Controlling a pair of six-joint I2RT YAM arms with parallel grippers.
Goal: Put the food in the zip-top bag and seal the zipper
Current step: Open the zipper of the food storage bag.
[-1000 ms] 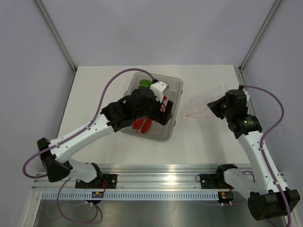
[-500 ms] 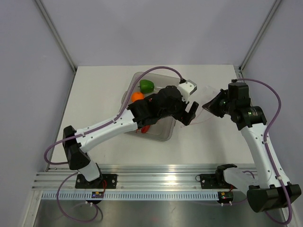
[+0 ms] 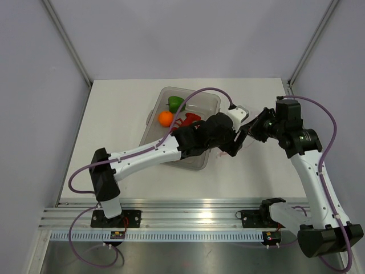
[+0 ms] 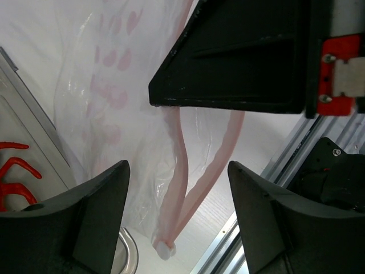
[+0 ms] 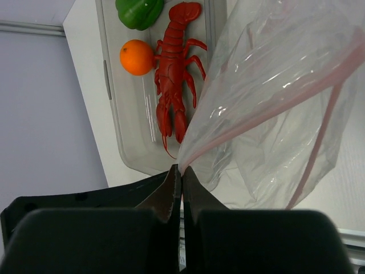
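Observation:
The red lobster, orange fruit and green pepper lie in the rigid clear tray. My right gripper is shut on the mouth edge of the clear zip-top bag and holds it up, right of the tray. The pink zipper hangs in two parted strips. My left gripper is open and empty, its jaws either side of the zipper's end, just below the right gripper. In the top view the left gripper is beside the tray's right edge.
The left arm stretches diagonally over the tray's front part. The tray's wall is close to the bag on its left. The aluminium rail runs along the table's near edge. Grey walls enclose the table.
My left arm has swung right, from above the lobster in the tray to the bag's mouth, empty. My right gripper has raised the bag's edge slightly and moved a little left.

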